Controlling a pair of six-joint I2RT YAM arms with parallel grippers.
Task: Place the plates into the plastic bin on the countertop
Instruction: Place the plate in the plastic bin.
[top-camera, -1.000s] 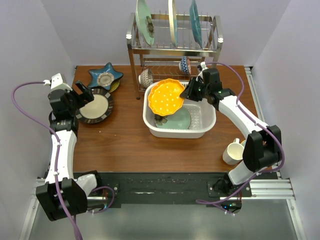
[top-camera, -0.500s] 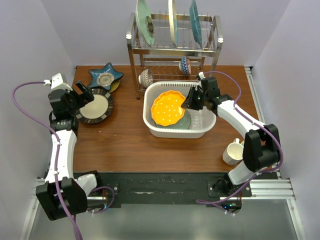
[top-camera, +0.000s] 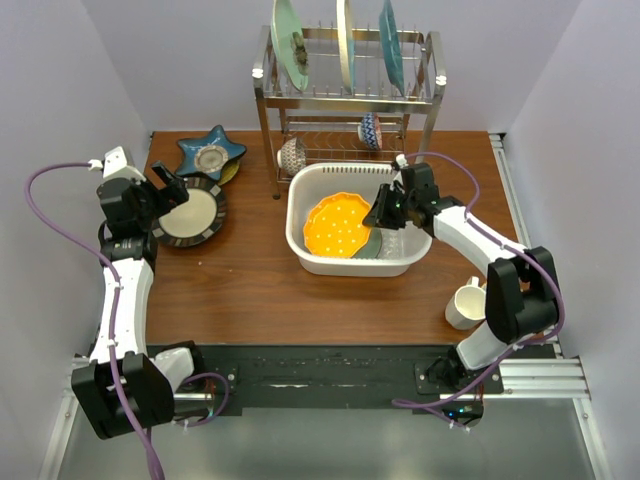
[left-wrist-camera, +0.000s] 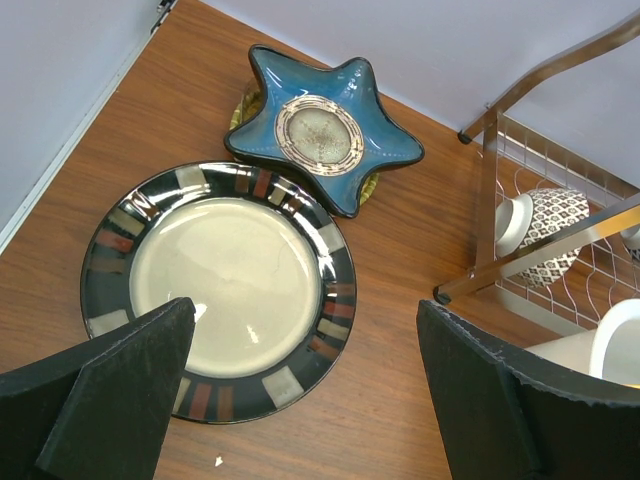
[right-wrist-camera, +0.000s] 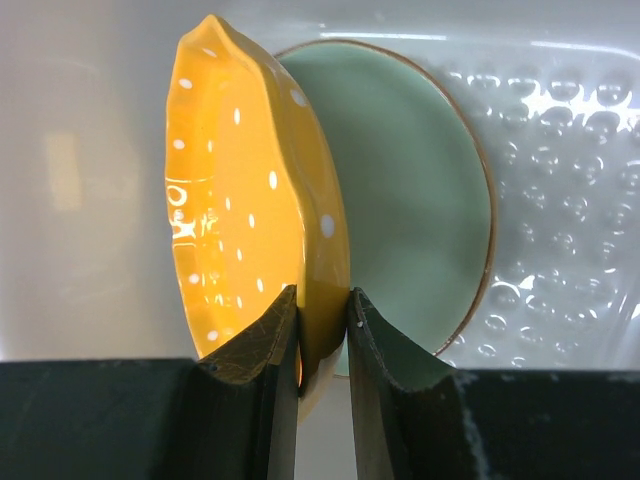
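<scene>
The white plastic bin sits on the countertop in front of the rack. My right gripper is shut on the edge of the orange dotted plate, held low and tilted inside the bin. A pale green plate lies on the bin's base beneath it. At the left my left gripper hangs open above a dark-rimmed patterned plate. The blue star-shaped plate lies just behind that one.
A steel wire rack stands behind the bin with three large plates upright on top and patterned bowls on its lower shelf. White mugs stand near the right arm. Walls close in the left, right and back.
My right gripper has lowered the orange dotted plate from above the bin's rim down into the bin, over the pale green plate. The left arm has not moved.
</scene>
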